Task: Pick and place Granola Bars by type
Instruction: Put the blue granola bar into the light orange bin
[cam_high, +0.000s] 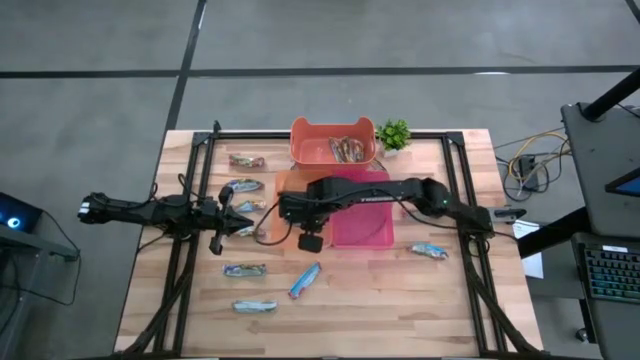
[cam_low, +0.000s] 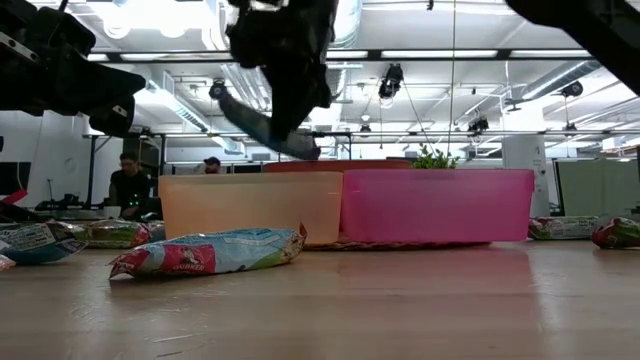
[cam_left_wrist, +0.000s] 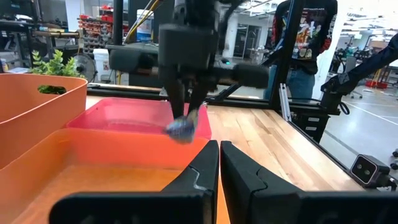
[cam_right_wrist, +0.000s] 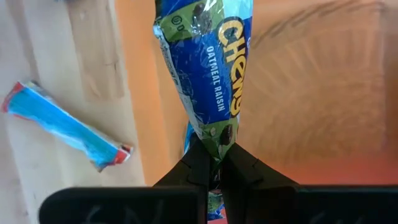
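My right gripper (cam_right_wrist: 214, 163) hangs over the light orange bin (cam_low: 250, 205), shut on a blue-green granola bar (cam_right_wrist: 205, 68). The bar also shows in the low view (cam_low: 268, 126) and in the left wrist view (cam_left_wrist: 182, 129). Next to the orange bin stands a pink bin (cam_low: 435, 205). Several more bars lie flat on the table, among them a blue one (cam_high: 304, 281) and one at the right (cam_high: 429, 250). My left gripper (cam_left_wrist: 219, 163) waits shut and level at the table's left (cam_high: 232, 214), holding nothing. My right gripper pinches one end of the bar's wrapper (cam_right_wrist: 214, 144) between its two fingers. The fingers come from above, pointing steeply down. The bar hangs slanted below them, lifted clear above the orange bin.
A darker orange bin (cam_high: 333, 142) at the far edge holds a few bars (cam_high: 347, 150). A small green plant (cam_high: 394, 133) stands beside it. A black frame (cam_high: 455, 190) runs around the table. People stand in the room beyond the table.
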